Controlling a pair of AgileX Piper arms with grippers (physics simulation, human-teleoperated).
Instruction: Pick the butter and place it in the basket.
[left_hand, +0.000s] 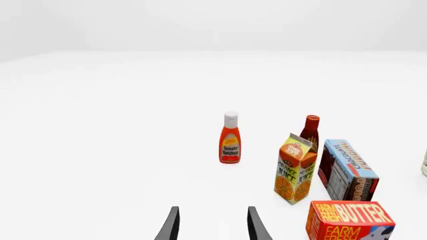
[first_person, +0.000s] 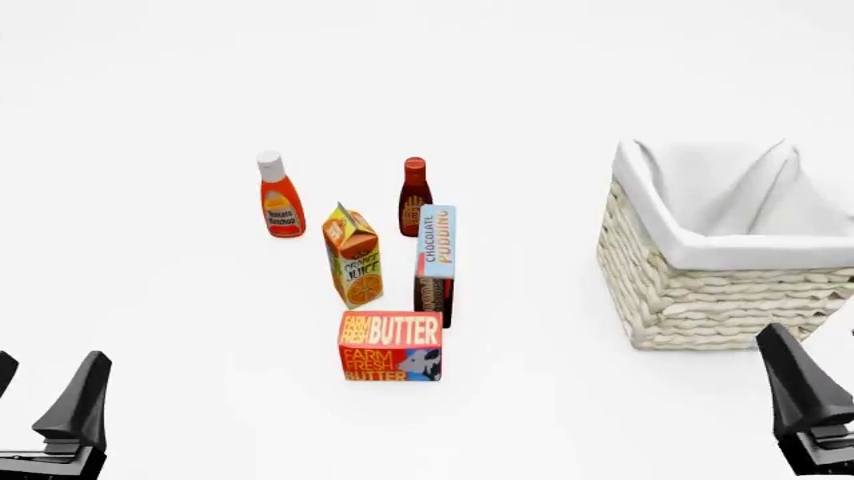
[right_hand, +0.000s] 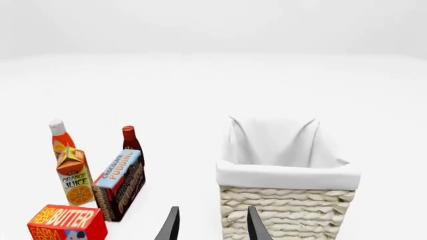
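In the left wrist view, your left gripper is sitting released, its two dark fingers spread with nothing between them. The butter is lying low and off to one side of those fingers, in front of the orange juice carton and the chocolate pudding box, with the ketchup bottle farther off.

In the front view, you are looking at the butter standing alone at the near end of the grocery cluster, closest to the arms, apart from the pudding box behind it. The basket is waiting well to the right, near your right gripper. The box is looking like stiff, light cardboard with smooth printed faces, so I would expect it to slip rather than crush; you are best closing on its two short side faces, low and centred, keeping clear of the pudding box behind.

In the right wrist view, your right gripper is also hanging spread and empty, pointing at the basket's woven wall. The butter is showing at the picture's edge, well apart from the basket.
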